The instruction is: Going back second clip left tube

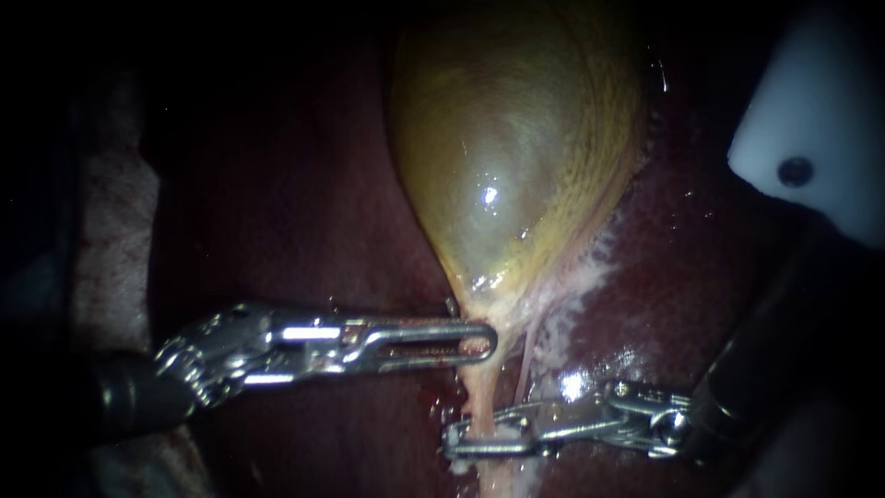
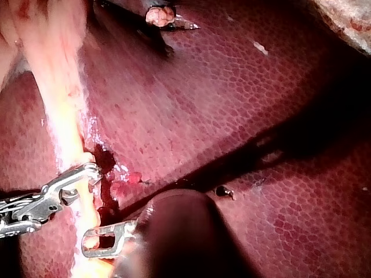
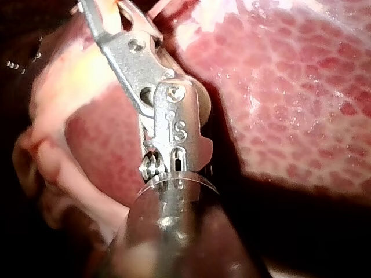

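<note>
The yellow-green gallbladder (image 1: pixel 507 157) tapers down to a pale left tube (image 1: pixel 481 397); a thinner strand (image 1: pixel 525 364) runs beside it on the right. My left instrument (image 1: pixel 489 343) reaches in level from the left, its slotted jaws shut on the gallbladder's neck. Lower down, my right instrument (image 1: pixel 456 438) comes in from the right and its jaws stand open astride the left tube. The left wrist view shows my left instrument (image 2: pixel 90 243) at the tube (image 2: pixel 69 133) and my right instrument (image 2: pixel 93 172) crossing it just ahead. In the right wrist view, my right instrument (image 3: pixel 110 11) shows a gap between its jaws.
Dark red liver (image 1: pixel 304 212) surrounds the gallbladder. A white plastic part (image 1: pixel 811 111) sits at the upper right. Pale tissue (image 1: pixel 111 231) lies along the left edge. A small blood patch (image 2: pixel 107 174) marks the liver beside the tube.
</note>
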Action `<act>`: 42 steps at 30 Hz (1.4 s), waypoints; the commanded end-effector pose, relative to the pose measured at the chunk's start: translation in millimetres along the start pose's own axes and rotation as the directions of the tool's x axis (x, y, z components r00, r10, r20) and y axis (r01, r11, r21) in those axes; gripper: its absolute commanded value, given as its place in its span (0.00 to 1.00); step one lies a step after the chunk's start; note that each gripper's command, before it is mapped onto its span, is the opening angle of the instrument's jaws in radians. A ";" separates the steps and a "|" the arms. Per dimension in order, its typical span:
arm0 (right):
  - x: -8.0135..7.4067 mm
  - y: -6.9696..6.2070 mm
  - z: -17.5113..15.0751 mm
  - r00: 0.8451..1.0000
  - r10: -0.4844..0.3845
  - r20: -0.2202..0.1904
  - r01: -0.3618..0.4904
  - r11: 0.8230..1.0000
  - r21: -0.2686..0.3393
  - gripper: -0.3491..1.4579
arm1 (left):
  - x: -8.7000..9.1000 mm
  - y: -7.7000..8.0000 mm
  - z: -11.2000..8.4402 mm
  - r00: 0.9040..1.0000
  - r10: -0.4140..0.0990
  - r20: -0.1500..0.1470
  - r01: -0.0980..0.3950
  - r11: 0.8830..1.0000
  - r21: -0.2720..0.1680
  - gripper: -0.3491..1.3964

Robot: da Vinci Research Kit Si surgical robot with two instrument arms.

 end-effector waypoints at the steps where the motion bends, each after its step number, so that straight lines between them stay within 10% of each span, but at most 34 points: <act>1: 0.0 0.0 0.0 1.000 0.000 0.000 0.000 1.000 0.000 0.03 | 0.0 0.0 0.0 1.000 0.000 0.000 0.000 1.000 -0.001 0.00; 16: 0.2 0.0 0.2 1.000 0.001 0.002 -0.001 1.000 -0.001 0.41 | 0.0 0.0 -0.1 1.000 0.000 0.000 0.000 1.000 -0.001 0.00; 42: 1.4 -0.2 -2.3 0.995 -0.104 0.007 0.104 0.995 -0.006 0.46 | 0.0 0.0 -0.2 1.000 0.000 0.001 0.000 1.000 -0.001 0.00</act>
